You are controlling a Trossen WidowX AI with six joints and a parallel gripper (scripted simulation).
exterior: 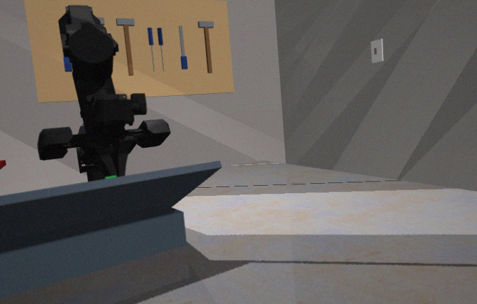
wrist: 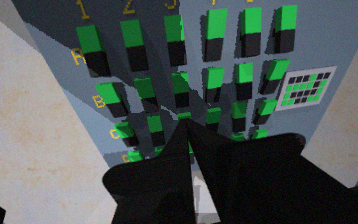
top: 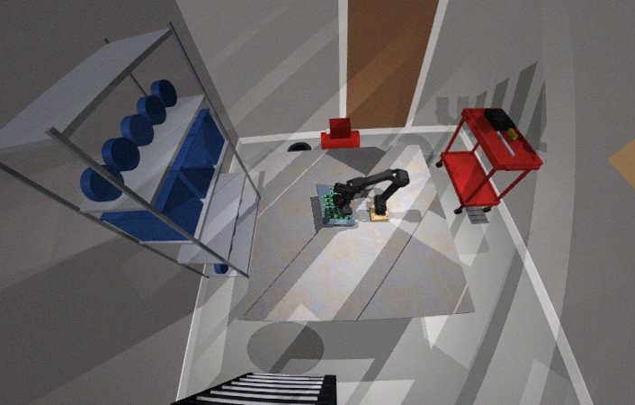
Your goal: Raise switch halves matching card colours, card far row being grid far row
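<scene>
Pressing looks like the step in hand: the tool [wrist: 186, 131], its fingers shut tight together on nothing and used as a single blunt tip, is low over the switch panel [wrist: 55, 80] with that tip in the third row down, marked C, at about column 3 or 4. The wrist view cannot settle whether the tip is touching a rocker or just above it, since the black fingers hide the contact point.

Panel layout, as seen from the wrist: 6 numbered columns and lettered rows A, B, C and a fourth row partly hidden under the tool. The panel sits tilted on a blue-grey wedge base [exterior: 81, 249] on the table [exterior: 346, 211]. The card [wrist: 305, 88] lies on the panel just beside the right end of row B, showing green and dark grey squares, too small to read square by square with confidence.

Next move, as a judgement: push straight down on the raised end of the targeted rocker only, keeping the tip off the close neighbours on either side, then rise clear before shifting to any other switch that differs from the card.
</scene>
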